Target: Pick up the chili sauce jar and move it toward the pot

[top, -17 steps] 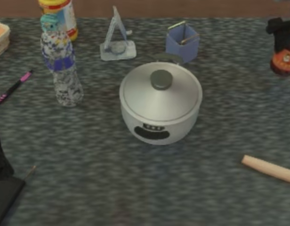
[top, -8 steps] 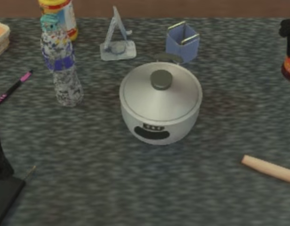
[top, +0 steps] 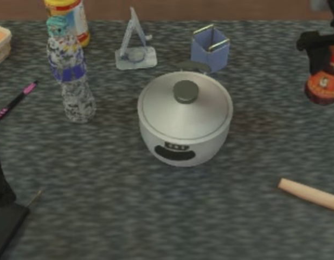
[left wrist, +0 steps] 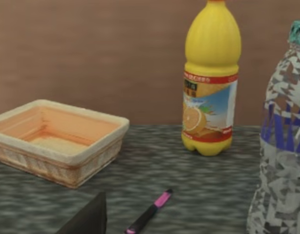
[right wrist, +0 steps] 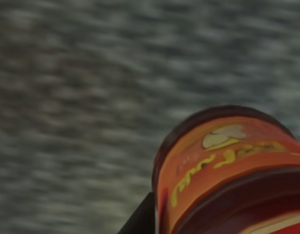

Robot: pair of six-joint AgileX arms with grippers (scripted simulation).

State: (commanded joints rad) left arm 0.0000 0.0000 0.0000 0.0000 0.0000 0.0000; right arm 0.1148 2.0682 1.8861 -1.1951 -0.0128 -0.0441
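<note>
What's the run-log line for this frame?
stage: carrying | right pincer: shut on chili sauce jar, far right, lifted | pot: centre, lidded | left arm: parked, near-left corner

Far left: yellow juice bottle (top: 69, 16), blue-and-white label. Just in front of it, clear plastic bottle (top: 71, 81), teal cap, upright. Cream basket (top: 0, 43) at the left edge, pink-tipped pen (top: 15, 101) nearer. Far middle: grey phone stand (top: 134, 46), blue box (top: 210, 47) beside it. Near right: wooden rolling pin (top: 309, 194), lying flat.

Dark-red chili sauce jar (top: 322, 86) with orange-red label, silver-white pot (top: 184, 119) with black oval mark.
</note>
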